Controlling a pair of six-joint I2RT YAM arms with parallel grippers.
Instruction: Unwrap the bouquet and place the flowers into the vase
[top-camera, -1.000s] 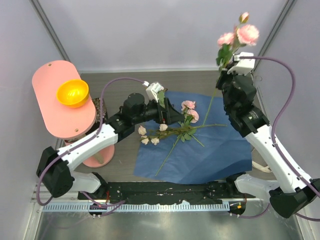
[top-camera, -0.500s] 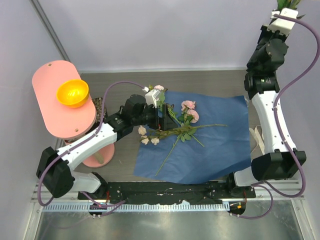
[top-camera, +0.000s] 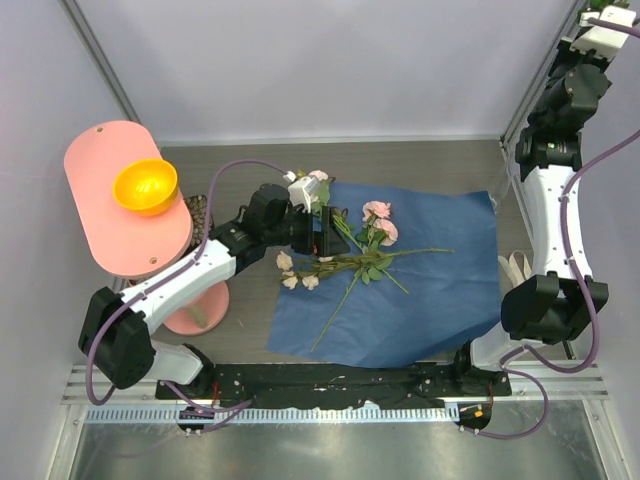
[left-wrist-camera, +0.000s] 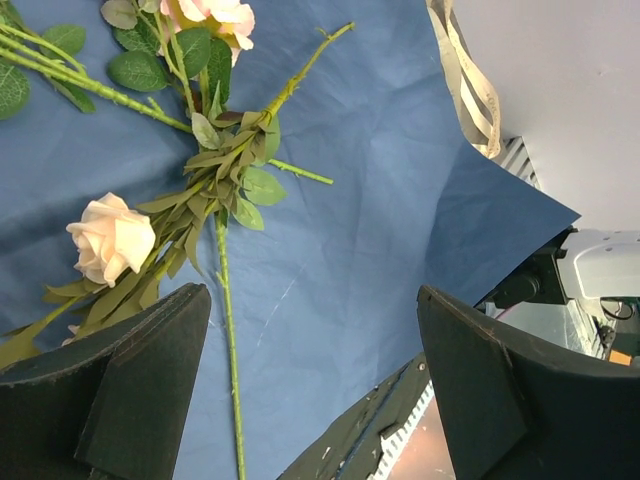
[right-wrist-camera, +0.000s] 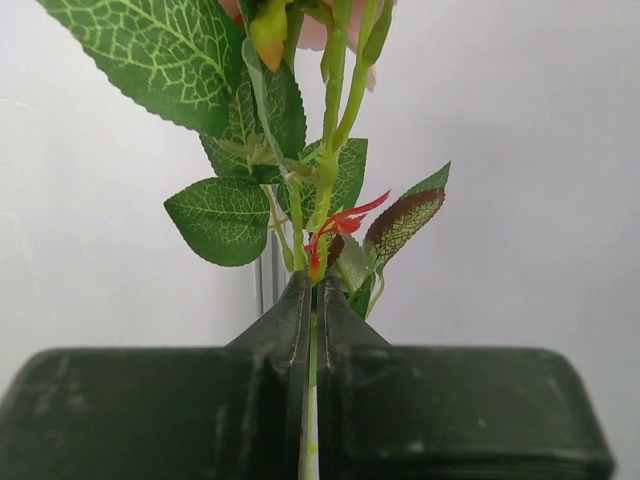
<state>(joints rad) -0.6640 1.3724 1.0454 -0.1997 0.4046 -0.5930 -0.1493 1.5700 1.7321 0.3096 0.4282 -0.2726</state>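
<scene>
The left arm reached over the table, the left gripper (left-wrist-camera: 312, 345) spread wide above the blue paper (top-camera: 430, 290), holding nothing. The flowers (top-camera: 350, 262), pink and cream roses on thin green stems, lay loose on the paper beneath and just beyond it. At the far right, the right arm stood raised high, the right gripper (right-wrist-camera: 312, 292) clamped on one leafy stem (right-wrist-camera: 328, 150).

Top view. At left we see an orange bowl (top-camera: 145, 186) resting on the far half of a pink oval panel (top-camera: 105, 225). Just beside the panel's right edge we make out a dark patterned cup (top-camera: 198, 212), largely hidden. We note a grey-brown table (top-camera: 400, 160), pale walls (top-camera: 300, 70) and a black base rail (top-camera: 330, 382) along the near edge.
</scene>
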